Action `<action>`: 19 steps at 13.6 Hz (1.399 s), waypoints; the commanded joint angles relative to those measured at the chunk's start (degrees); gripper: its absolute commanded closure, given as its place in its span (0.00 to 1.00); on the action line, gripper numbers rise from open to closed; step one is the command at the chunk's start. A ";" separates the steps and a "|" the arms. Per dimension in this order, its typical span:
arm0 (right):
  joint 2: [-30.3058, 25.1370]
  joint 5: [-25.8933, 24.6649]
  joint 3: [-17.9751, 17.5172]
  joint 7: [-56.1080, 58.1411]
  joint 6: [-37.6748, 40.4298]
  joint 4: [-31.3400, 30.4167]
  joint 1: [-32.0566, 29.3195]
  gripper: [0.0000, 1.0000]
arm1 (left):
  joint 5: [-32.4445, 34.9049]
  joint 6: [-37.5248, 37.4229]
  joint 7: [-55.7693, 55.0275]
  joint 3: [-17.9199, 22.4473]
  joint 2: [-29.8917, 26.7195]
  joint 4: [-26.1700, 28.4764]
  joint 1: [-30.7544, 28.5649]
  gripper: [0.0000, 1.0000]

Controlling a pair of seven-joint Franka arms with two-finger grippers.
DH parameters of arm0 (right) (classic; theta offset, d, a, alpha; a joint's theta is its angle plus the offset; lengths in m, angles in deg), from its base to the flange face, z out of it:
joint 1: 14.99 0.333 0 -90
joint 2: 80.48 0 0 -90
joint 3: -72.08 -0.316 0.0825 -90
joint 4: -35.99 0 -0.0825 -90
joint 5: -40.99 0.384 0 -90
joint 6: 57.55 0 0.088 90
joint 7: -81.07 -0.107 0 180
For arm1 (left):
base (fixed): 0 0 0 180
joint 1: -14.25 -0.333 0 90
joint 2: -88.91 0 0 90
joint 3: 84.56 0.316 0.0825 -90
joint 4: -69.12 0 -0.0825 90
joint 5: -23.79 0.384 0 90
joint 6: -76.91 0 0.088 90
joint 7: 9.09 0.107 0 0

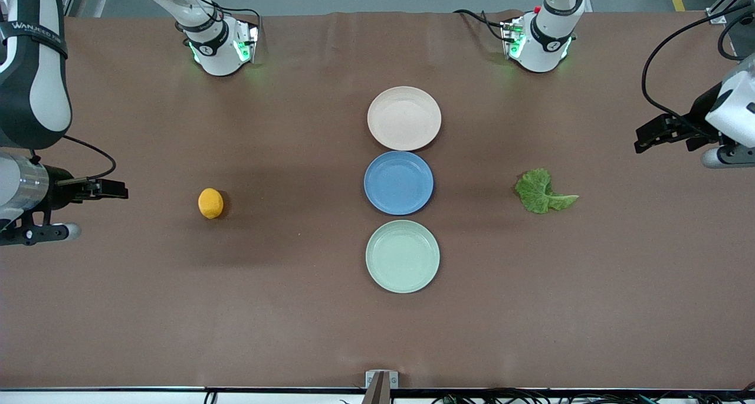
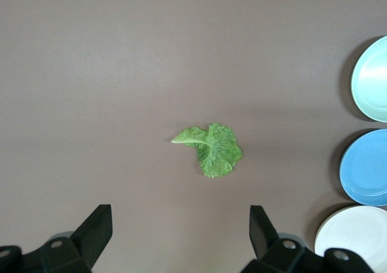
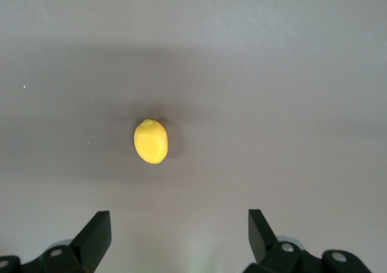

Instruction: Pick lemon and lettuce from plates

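Observation:
The lemon (image 1: 210, 203) lies on the bare brown table toward the right arm's end, on no plate; it also shows in the right wrist view (image 3: 150, 141). The lettuce (image 1: 542, 191) lies flat on the table toward the left arm's end and shows in the left wrist view (image 2: 210, 148). The beige-pink plate (image 1: 404, 118) and the mint green plate (image 1: 403, 256) are both empty. My right gripper (image 1: 121, 190) (image 3: 179, 215) is open and empty, up over the table beside the lemon. My left gripper (image 1: 640, 141) (image 2: 179, 212) is open and empty, up over the table beside the lettuce.
An empty blue plate (image 1: 399, 183) lies between the two task plates in a row at the table's middle. All three plates show at the edge of the left wrist view: mint (image 2: 372, 80), blue (image 2: 366, 167), beige-pink (image 2: 354, 237).

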 commanded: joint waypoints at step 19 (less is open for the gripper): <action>-25.12 0.11 3.32 -0.78 -2.42 -19.11 4.27 0.00 | -0.34 -1.19 0.62 8.85 1.79 -3.87 9.75 0.00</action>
